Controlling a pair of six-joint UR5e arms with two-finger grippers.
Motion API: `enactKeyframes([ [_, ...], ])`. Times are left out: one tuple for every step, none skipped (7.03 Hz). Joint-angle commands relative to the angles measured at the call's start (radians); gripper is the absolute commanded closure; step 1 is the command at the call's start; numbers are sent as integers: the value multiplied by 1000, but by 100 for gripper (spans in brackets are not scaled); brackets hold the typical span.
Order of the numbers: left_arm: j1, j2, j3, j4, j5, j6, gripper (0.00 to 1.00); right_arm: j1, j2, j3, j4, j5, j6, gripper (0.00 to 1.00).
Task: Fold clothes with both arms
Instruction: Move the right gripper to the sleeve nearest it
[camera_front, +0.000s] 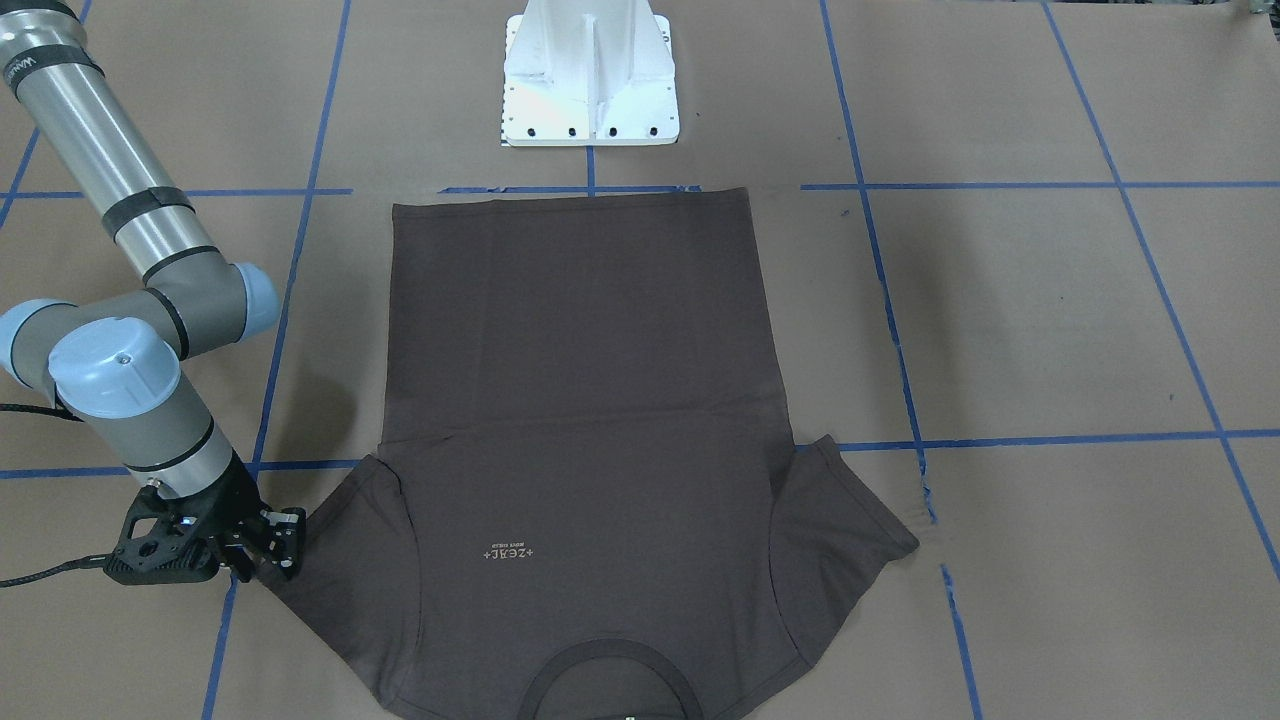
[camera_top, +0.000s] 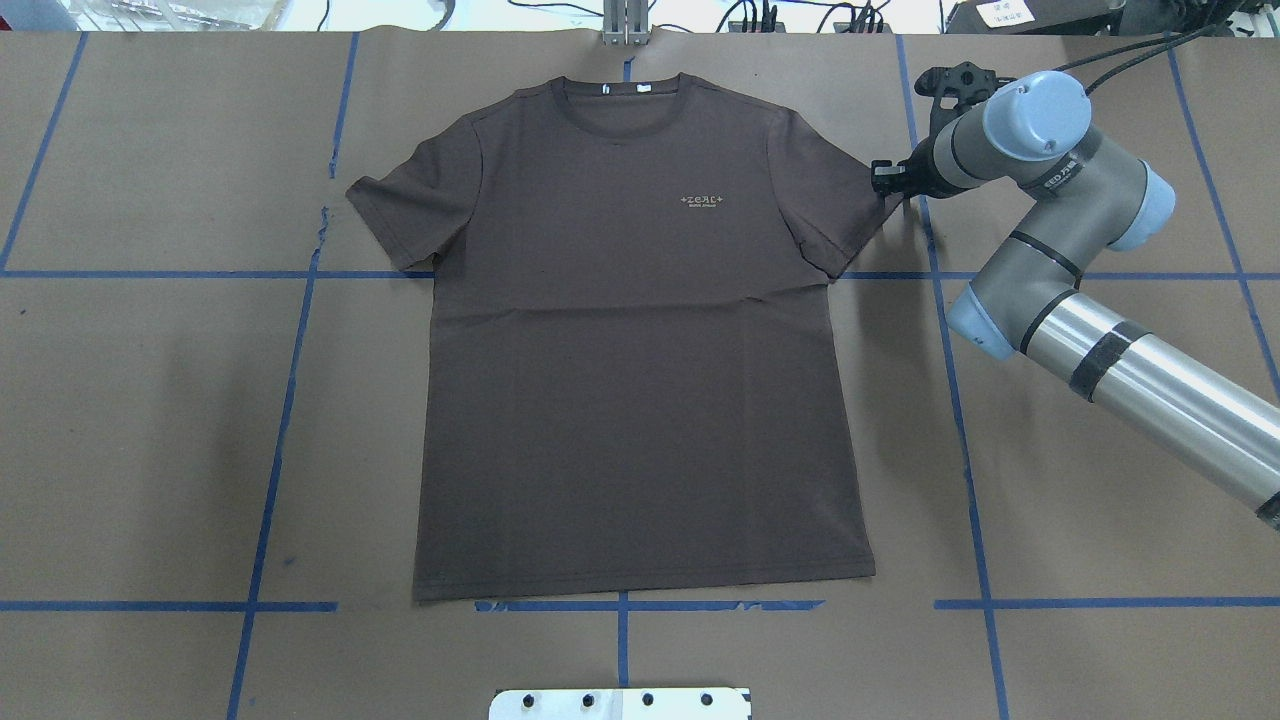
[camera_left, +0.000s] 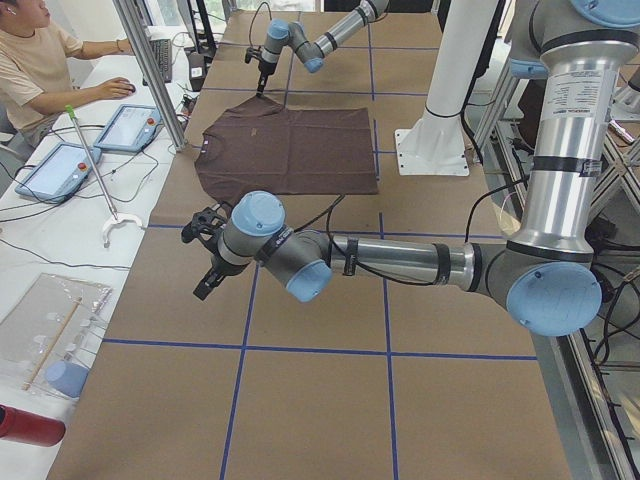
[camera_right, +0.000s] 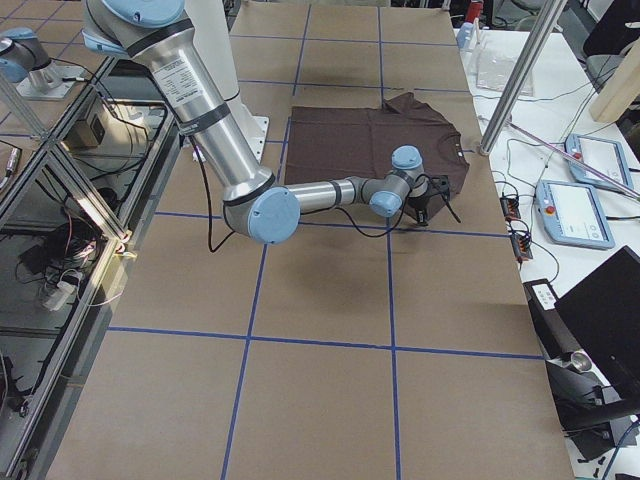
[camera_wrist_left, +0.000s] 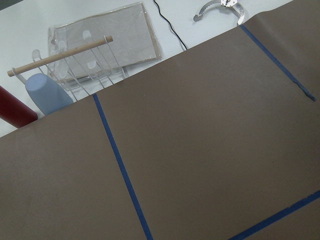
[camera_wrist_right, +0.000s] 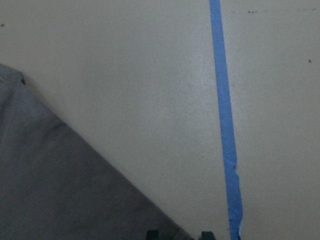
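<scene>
The dark grey-brown T-shirt (camera_top: 640, 350) lies flat and face up on the brown table, collar at the far edge, pale chest logo (camera_top: 702, 200) showing. It also shows in the front view (camera_front: 580, 400). My right gripper (camera_top: 884, 180) is low at the outer edge of the sleeve on the robot's right (camera_front: 330, 560). In the right wrist view its fingertips (camera_wrist_right: 152, 234) stand slightly apart, with the sleeve edge (camera_wrist_right: 60, 190) between them. My left gripper (camera_left: 205, 260) hovers over bare table well away from the shirt. It shows only in the left side view, where it is wide open.
The white pedestal base (camera_front: 590, 75) stands at the robot's side of the table. Blue tape lines (camera_top: 290, 400) grid the brown paper. Off the table's left end are a wire rack, a blue cup (camera_wrist_left: 47, 95) and a red cylinder (camera_wrist_left: 12, 110). An operator (camera_left: 40, 60) sits by tablets.
</scene>
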Motion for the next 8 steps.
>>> enactKeyframes([
  [-1,1,1,-1,0,1,0,0,10,1,0,-1,1,100],
  [-1,3,1,-2,0,3,0,0,22,2,-5,-2,-1,100],
  [-1,3,1,-2,0,4,0,0,45,7,-18,-4,5,100],
  [-1,3,-1,-2,0,3,0,-6,83,28,-87,-5,33,100],
  [-1,3,1,-2,0,1,0,-50,126,69,-186,-69,112,100],
  [0,3,-1,-2,0,3,0,-122,170,74,-219,-158,234,100],
  [0,3,2,-2,0,3,0,-179,198,54,-219,-272,310,100],
  [-1,3,2,-2,0,3,0,-201,218,31,-221,-302,321,100],
])
